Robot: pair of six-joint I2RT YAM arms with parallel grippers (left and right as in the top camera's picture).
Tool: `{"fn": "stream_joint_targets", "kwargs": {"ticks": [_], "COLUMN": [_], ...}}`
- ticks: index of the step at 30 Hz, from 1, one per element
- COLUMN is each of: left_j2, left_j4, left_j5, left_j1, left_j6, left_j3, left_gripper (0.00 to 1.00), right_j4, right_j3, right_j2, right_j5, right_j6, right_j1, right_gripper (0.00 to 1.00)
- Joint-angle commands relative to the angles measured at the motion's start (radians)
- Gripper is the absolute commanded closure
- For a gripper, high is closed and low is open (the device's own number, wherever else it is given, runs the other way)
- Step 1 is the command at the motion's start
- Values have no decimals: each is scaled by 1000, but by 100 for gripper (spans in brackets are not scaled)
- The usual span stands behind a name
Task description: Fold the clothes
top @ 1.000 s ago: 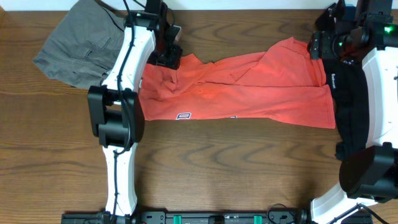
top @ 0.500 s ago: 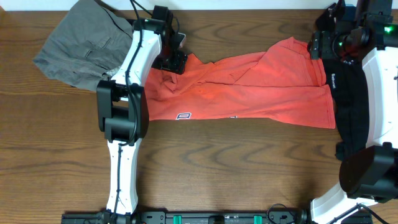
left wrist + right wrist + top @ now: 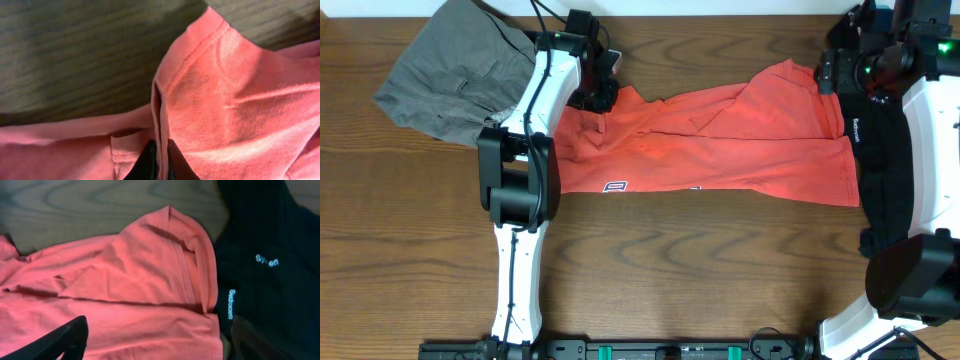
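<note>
Pinching a raised ridge of cloth, the left tool (image 3: 603, 92) is gripping the red T-shirt (image 3: 720, 140) at its far left corner, close to the table's back edge. In the left wrist view its dark fingertips (image 3: 147, 167) are pressing together with the thin fold of red fabric caught between them. The T-shirt is lying flat across the middle of the table (image 3: 700, 280) as a long band running left to right, with small bits of lettering showing along its near edge. The right tool (image 3: 157, 340) is hanging over the T-shirt's right end with its jaws standing wide apart, holding nothing. A black shirt (image 3: 882, 180) with pale blue lettering is lying just beside that end, touching the red cloth. Grey shorts (image 3: 445, 75) are sitting bunched at the table's far left corner, partly under the left arm.
</note>
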Motion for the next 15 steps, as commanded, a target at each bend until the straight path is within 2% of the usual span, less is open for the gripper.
{"fn": "stream_joint_targets", "kwargs": {"ticks": [1,9,15], "left_j2": [-27,-177,-288], "left_j4": [11,20,93], "left_j5": [15,15,15], "left_j1": [2,2,2], "left_j6": [-1,-2,-2], "left_j3": [24,145,150], "left_gripper": [94,94,94], "right_j4": [32,154,272], "right_j3": [12,12,12], "right_j2": [2,29,116], "right_j5": [-18,-19,-19], "right_j6": [2,1,-14], "right_j1": [13,23,25], "right_gripper": [9,7,7]}}
